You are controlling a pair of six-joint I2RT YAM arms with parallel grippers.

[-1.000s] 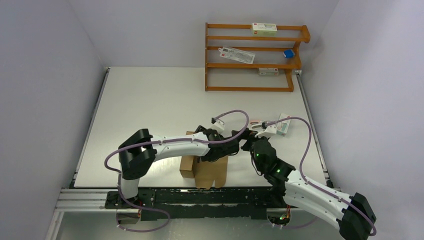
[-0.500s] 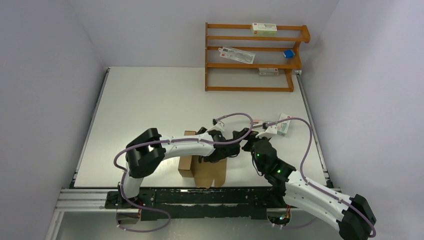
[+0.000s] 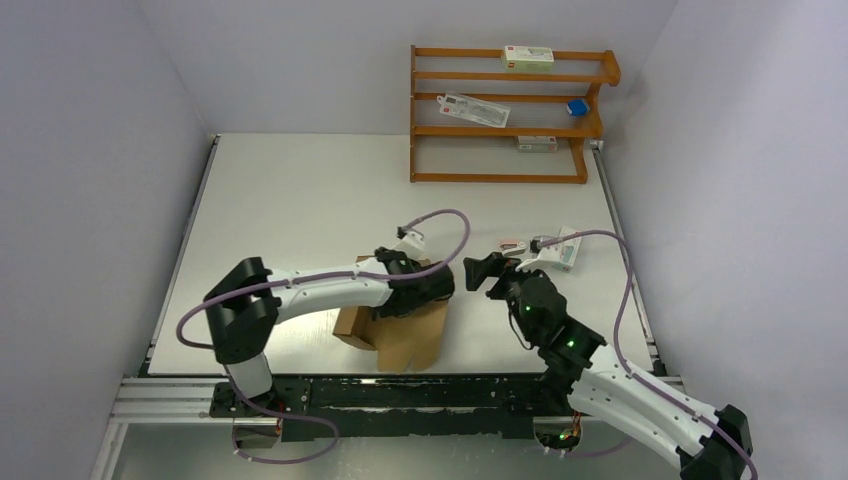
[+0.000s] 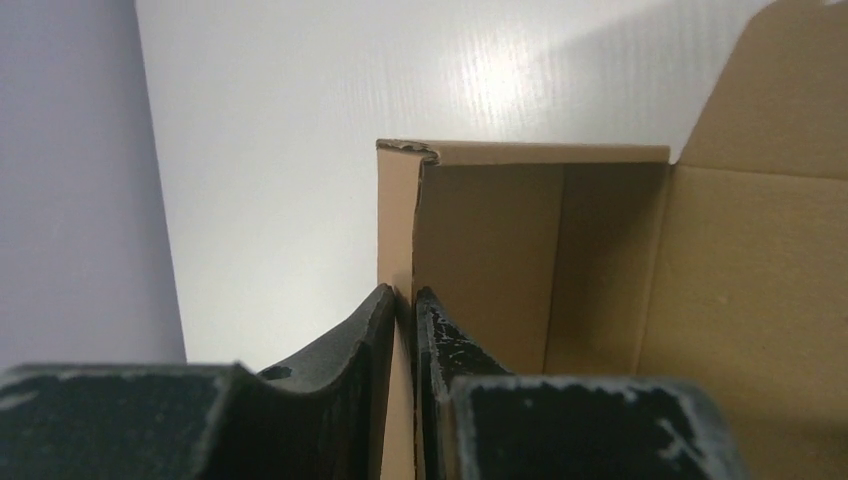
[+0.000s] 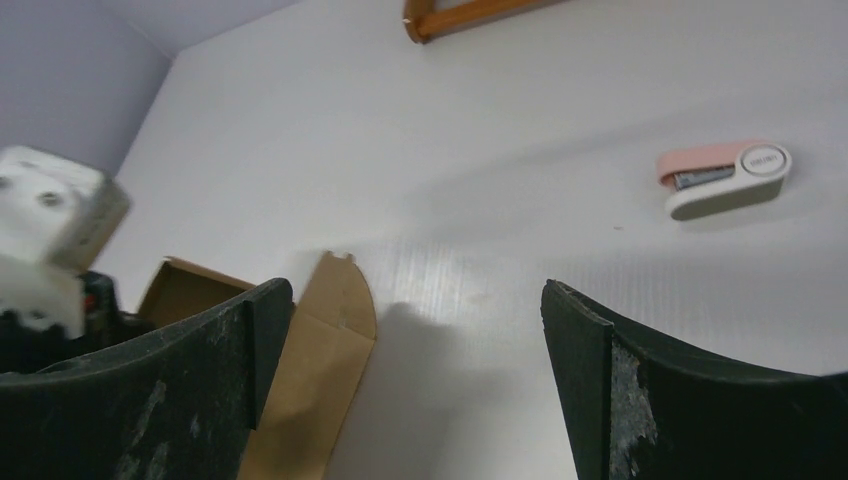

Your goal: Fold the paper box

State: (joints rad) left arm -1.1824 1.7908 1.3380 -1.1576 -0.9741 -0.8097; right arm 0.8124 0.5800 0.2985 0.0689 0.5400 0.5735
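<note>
The paper box [image 3: 404, 337] is brown cardboard, half opened, and lies near the table's front edge with its open end and flaps showing. My left gripper [image 3: 441, 284] is at the box's upper left corner. In the left wrist view that gripper [image 4: 403, 292] is shut on the thin side wall of the box [image 4: 600, 270], one finger outside and one inside. My right gripper [image 3: 478, 272] hangs open just right of the box, apart from it. In the right wrist view a rounded flap of the box [image 5: 325, 340] lies by the left finger of that gripper [image 5: 418, 290], which holds nothing.
A wooden shelf [image 3: 500, 112] stands at the back right with small white cartons and a blue item. A pink and white stapler [image 5: 725, 178] and a white carton [image 3: 566, 250] lie on the table right of my right gripper. A metal rail [image 3: 400, 392] runs along the near edge.
My left gripper has closed onto the box's side wall. The left arm swung leftward and the box turned and tilted with it. The right gripper drew back slightly, still open.
</note>
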